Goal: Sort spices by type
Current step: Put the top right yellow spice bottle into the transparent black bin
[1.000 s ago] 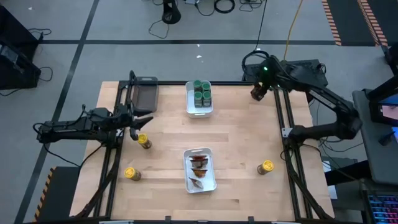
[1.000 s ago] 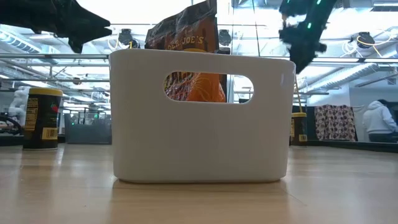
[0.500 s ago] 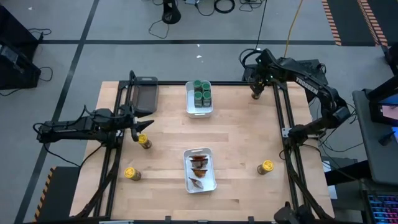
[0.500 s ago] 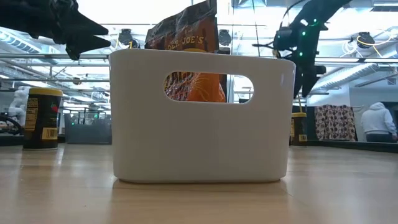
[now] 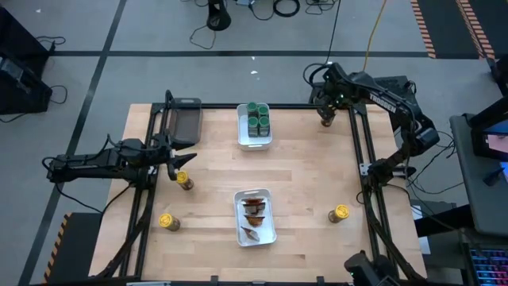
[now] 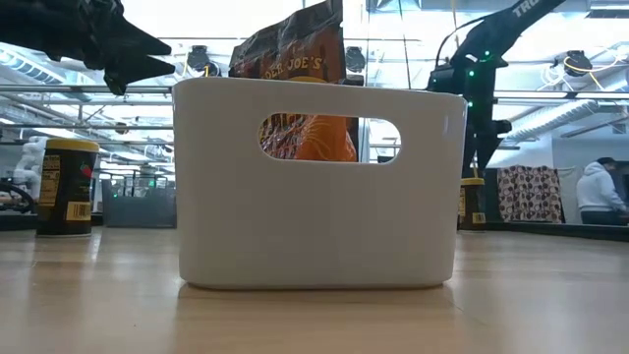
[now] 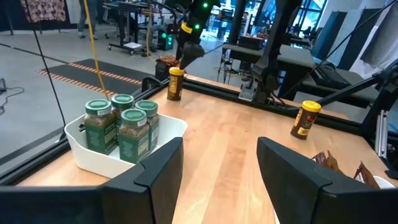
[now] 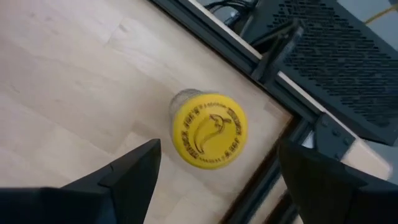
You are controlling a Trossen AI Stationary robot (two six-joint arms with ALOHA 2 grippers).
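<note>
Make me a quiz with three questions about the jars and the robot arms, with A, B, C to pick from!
1. Where do the green-lidded jars stand?
A. In the far white bin
B. On the dark tray
C. On bare table

2. How many yellow-lidded jars stand on the table?
A. Two
B. Four
C. Six

3. How is the right tool?
A. Shut on a jar
B. Open above a yellow lid
C. Holding a packet

Answers: 1 A, the high view shows them inside that bin. 2 B, two jars on the left and two on the right. 3 B, its fingers stand wide apart either side of the lid.
</note>
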